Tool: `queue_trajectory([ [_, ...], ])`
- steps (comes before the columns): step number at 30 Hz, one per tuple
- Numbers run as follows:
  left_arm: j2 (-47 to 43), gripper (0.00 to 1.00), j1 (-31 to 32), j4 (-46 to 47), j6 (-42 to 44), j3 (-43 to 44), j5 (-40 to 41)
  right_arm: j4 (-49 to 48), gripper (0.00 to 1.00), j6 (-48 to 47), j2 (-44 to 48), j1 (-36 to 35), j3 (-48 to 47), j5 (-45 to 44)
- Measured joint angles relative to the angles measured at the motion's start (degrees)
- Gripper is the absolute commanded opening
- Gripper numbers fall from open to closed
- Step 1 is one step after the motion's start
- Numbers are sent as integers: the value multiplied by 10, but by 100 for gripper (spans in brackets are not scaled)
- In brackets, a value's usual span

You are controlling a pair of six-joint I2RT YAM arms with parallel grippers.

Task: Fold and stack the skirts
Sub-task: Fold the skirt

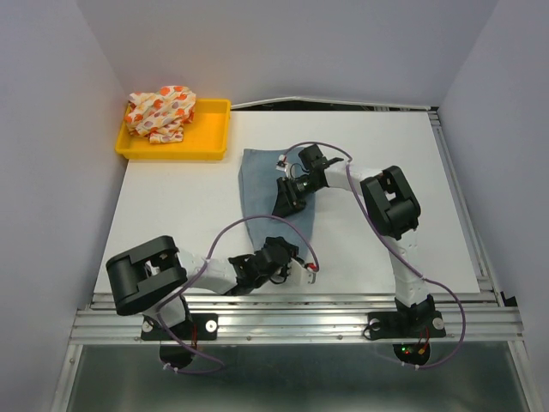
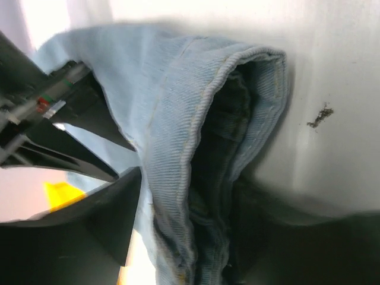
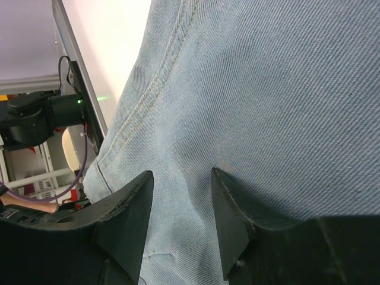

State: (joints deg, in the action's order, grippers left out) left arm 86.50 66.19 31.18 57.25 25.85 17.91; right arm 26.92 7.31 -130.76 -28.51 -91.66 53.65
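Observation:
The light-blue denim skirt lies flat on the white table's middle. My right gripper rests on its right part, jaws open, with denim under both fingers and nothing held; the right wrist view shows the gripper over the denim. My left gripper is at the skirt's near edge. In the left wrist view this gripper is closing on the bunched hem of the denim skirt. The white skirt with orange, red and purple spots lies crumpled in the tray.
A yellow tray stands at the table's far left corner. Purple cables loop over the skirt near both arms. A small white tag hangs near the front edge. Grey walls close in the left, right and back.

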Motion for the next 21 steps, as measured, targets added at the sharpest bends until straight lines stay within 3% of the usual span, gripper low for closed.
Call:
queue_trajectory([
  [1,0,36,0,-5,-4,0,-1,-1,58,0,0,0,0,1],
  [4,0,19,0,-40,-5,-3,-5,0,75,-2,6,-1,2,7],
  [5,-4,7,0,-53,-6,-3,-8,2,79,-4,9,-3,2,7],
  [7,-14,0,-1,-70,-9,-2,-14,15,90,-5,16,-3,-5,4],
  [9,-36,0,-2,-109,-14,5,-22,36,100,-10,19,-6,-21,-5],
  [13,-74,0,12,-197,-40,24,-52,67,100,-26,16,10,-81,-74],
  [19,-86,2,51,-357,-93,88,-115,85,91,-89,-56,80,-265,-216],
  [21,-86,3,51,-408,-114,120,-137,87,89,-103,-70,91,-285,-249],
])
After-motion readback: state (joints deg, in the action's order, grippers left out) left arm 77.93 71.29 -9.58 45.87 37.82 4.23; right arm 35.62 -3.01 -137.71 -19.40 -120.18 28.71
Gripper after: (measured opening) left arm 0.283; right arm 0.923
